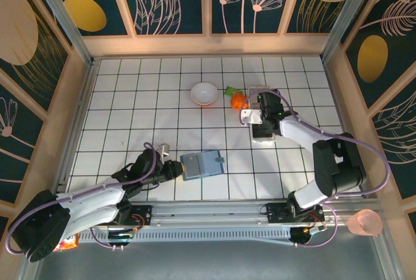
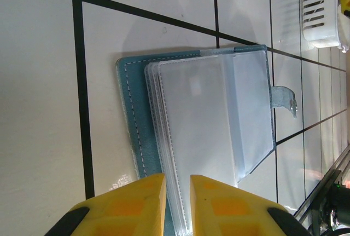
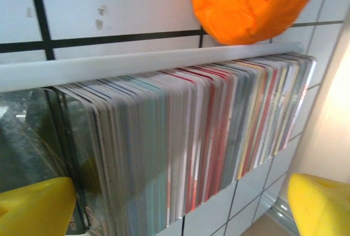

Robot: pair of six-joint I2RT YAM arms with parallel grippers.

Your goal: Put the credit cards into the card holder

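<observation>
On the white tiled bench point(image 1: 123, 98), the card holder point(image 1: 202, 164) is seen lying open near the front edge, clear sleeves facing up. In the left wrist view, the left fingers point(image 2: 178, 188) are set narrow and held just over the holder's near edge, with the sleeve edges running into the slim gap between the yellow tips. Over on the right side, well apart from the holder, the credit cards point(image 3: 180, 137) are stood on edge as a tight striped stack in a white tray point(image 3: 136, 65). The right fingers point(image 3: 180, 192) are spread wide, one yellow tip at each end of the stack, and clear space is seen beside the right-hand tip. An orange lump point(image 3: 251, 0) is spotted just beyond the tray. A white bowl point(image 1: 204, 93) is set near it, further left.
</observation>
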